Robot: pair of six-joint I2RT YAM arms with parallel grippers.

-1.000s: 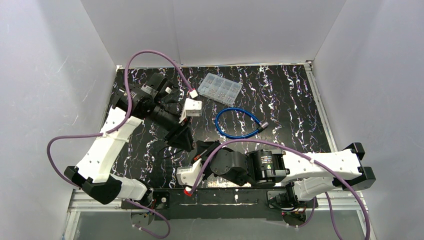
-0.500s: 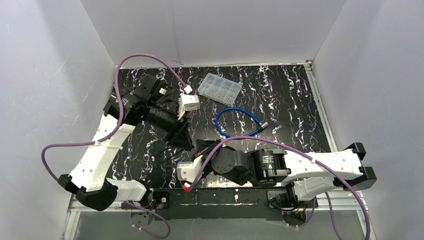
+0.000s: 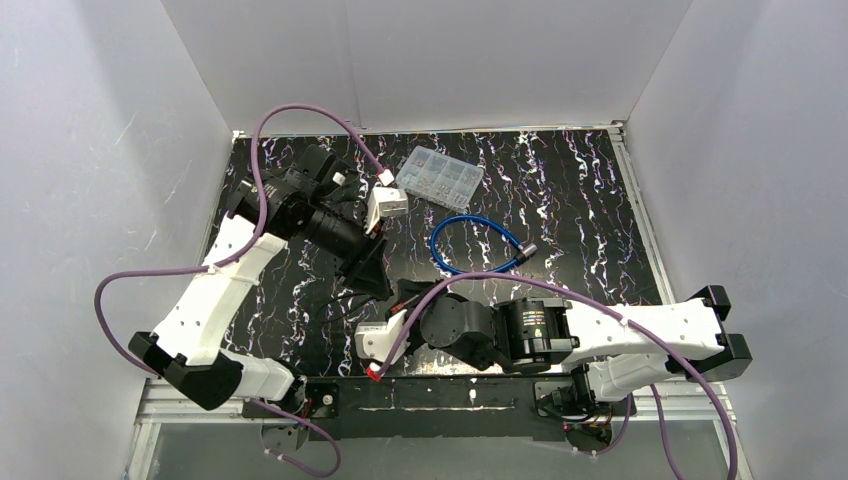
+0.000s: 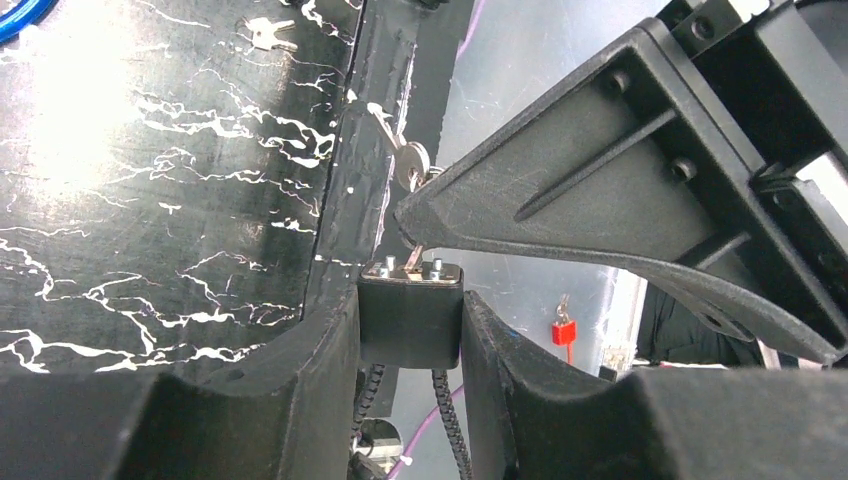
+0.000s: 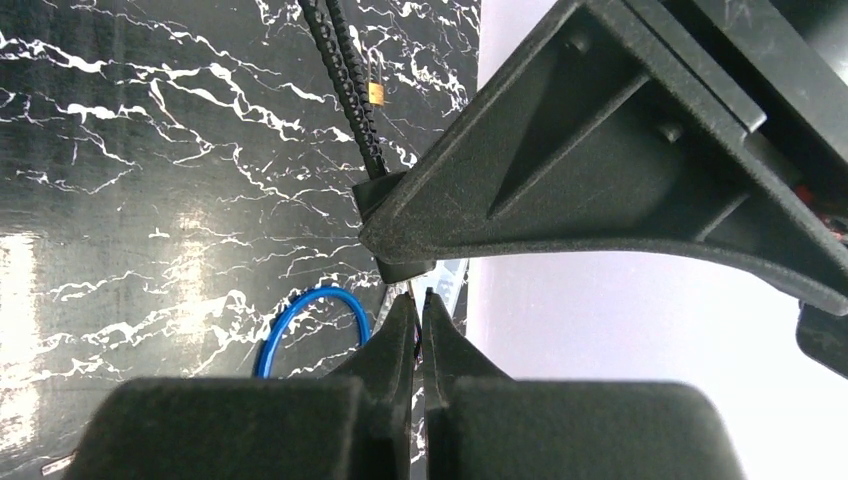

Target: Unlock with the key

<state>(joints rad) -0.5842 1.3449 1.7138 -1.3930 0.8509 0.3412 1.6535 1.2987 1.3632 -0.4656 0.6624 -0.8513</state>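
Down at the near edge of the black table [image 3: 560, 200] with white streaks, the right arm [image 3: 600, 335] lies bent across to the left. Its claw, the right gripper [image 5: 418, 305], has its two fingers pressed together on the key [image 4: 414, 258]. That key stands in the top of the small black lock [image 4: 410, 325]. A second key [image 4: 408, 160] hangs just above it, beside the tip of the claw. The lock is near the middle of the table, a bit to the left. The left gripper [image 4: 408, 300] pinches the lock, with one finger on each side of it. The left arm [image 3: 215, 290] reaches in from the far left. A black ribbed cable [image 5: 345, 70] runs from the lock over the table. A little farther back lies a blue cable [image 3: 470, 245] in a loop, apart from both claws. Small silver keys [image 4: 262, 35] lie on the table near it. Farthest back, near the white wall, is a clear box [image 3: 440, 175] with many small parts inside
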